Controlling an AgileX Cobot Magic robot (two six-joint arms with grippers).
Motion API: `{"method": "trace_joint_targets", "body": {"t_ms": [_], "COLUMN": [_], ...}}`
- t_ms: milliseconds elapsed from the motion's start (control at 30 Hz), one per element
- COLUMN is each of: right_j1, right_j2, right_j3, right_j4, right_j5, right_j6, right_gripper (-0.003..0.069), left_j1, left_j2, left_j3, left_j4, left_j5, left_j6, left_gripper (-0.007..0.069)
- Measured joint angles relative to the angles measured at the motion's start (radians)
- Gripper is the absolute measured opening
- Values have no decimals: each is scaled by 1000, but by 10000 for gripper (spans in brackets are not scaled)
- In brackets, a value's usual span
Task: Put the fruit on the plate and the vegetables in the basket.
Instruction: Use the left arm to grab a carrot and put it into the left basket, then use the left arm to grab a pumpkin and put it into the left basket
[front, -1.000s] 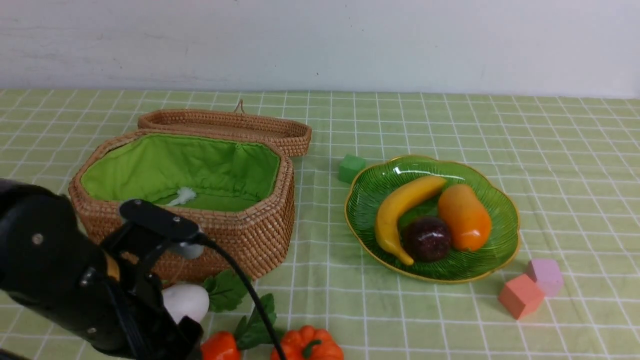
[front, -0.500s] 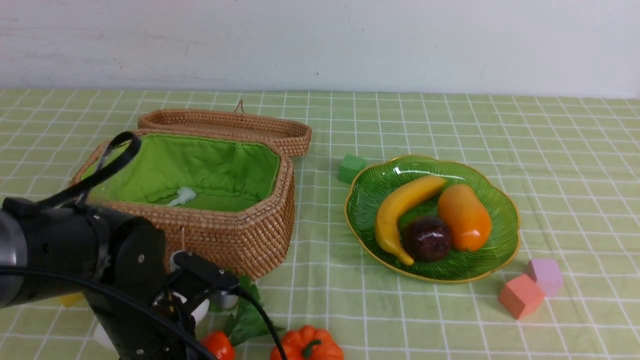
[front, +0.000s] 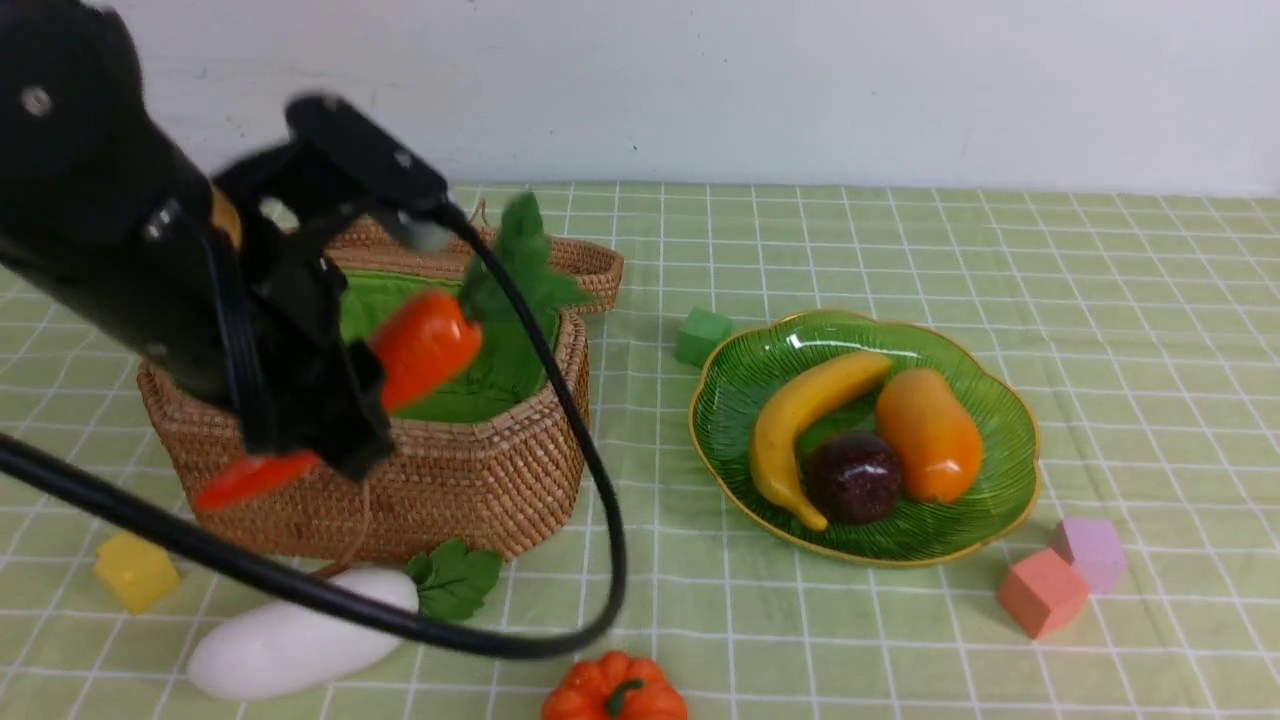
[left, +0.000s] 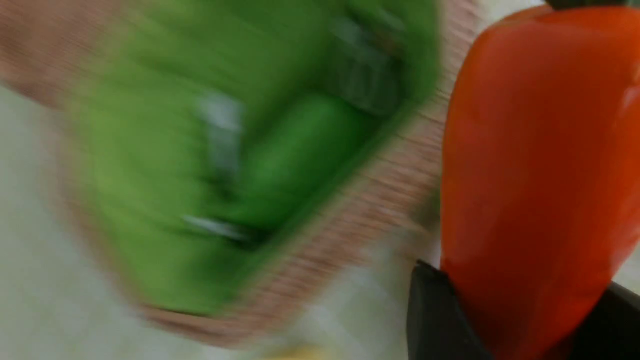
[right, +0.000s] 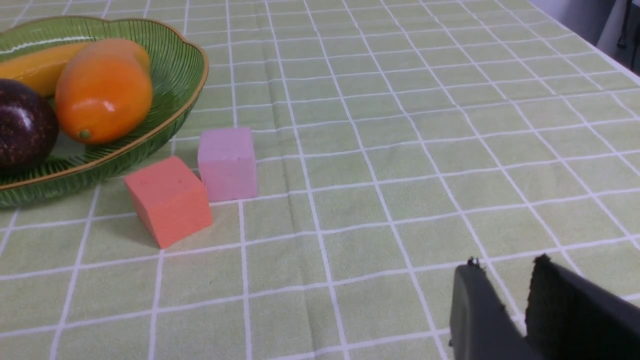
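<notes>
lifted off the surface (front: 900, 250) since a moment ago, left end effector (front: 325, 430) grasps the orange carrot (front: 425, 345) above the open basket (front: 480, 480). white radish (front: 290, 640) lies just in front of the basket, with the small pumpkin (front: 615, 695) to its right; both still need packing. further right, the plate (front: 740, 400) holds banana (front: 800, 410), mangosteen (front: 855, 478) and mango (front: 930, 435), so the fruit part looks done. right end effector (right: 506, 280) hovers with jaws slightly apart, grasping nothing.
</notes>
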Motion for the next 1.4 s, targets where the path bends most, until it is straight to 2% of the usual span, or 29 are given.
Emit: {"method": "trace_joint_targets", "body": {"t_ms": [100, 200, 267, 567, 600, 767, 800, 867, 967, 1100, 1200, 1233, 1267, 1300, 1400], "right_j1": [0, 0, 0, 0, 0, 0, 0, 0, 0, 0, 0, 0, 0, 0, 0], "right_j2": [0, 0, 0, 0, 0, 0, 0, 0, 0, 0, 0, 0, 0, 0, 0], "right_j3": [0, 0, 0, 0, 0, 0, 0, 0, 0, 0, 0, 0, 0, 0, 0], "right_j4": [0, 0, -1, -1, -1, -1, -1, -1, -1, -1, -1, -1, -1, -1, -1], "right_j5": [0, 0, 0, 0, 0, 0, 0, 0, 0, 0, 0, 0, 0, -1, -1], "right_j6": [0, 0, 0, 0, 0, 0, 0, 0, 0, 0, 0, 0, 0, 0, 0], "right_gripper": [180, 181, 184, 197, 199, 204, 205, 207, 213, 217, 220, 222, 223, 225, 228], "left_j1": [48, 99, 122, 129, 129, 129, 129, 129, 116, 43, -21, -69, -92, -122, -168], "left_j2": [30, 110, 189, 318, 318, 289, 278, 243, 184, 103, 83, 83, 88, 101, 141], "left_j3": [-13, -13, -13, -13, -13, -13, -13, -13, -13, -13, -13, -13, -13, -13, -13], "left_j4": [160, 242, 253, 270, 272, 260, 249, 214, 115, -109, -255, -352, -391, -435, -464], "left_j5": [-145, -306, -387, -449, -449, -423, -410, -377, -321, -289, -269, -224, -199, -126, 0], "left_j6": [84, 114, 124, 143, 144, 144, 144, 146, 149, 157, 112, 19, -25, -136, -304], "left_gripper": [291, 291, 291, 309, 337, 596, 629, 659, 657, 601, 556, 526, 516, 494, 464]}}
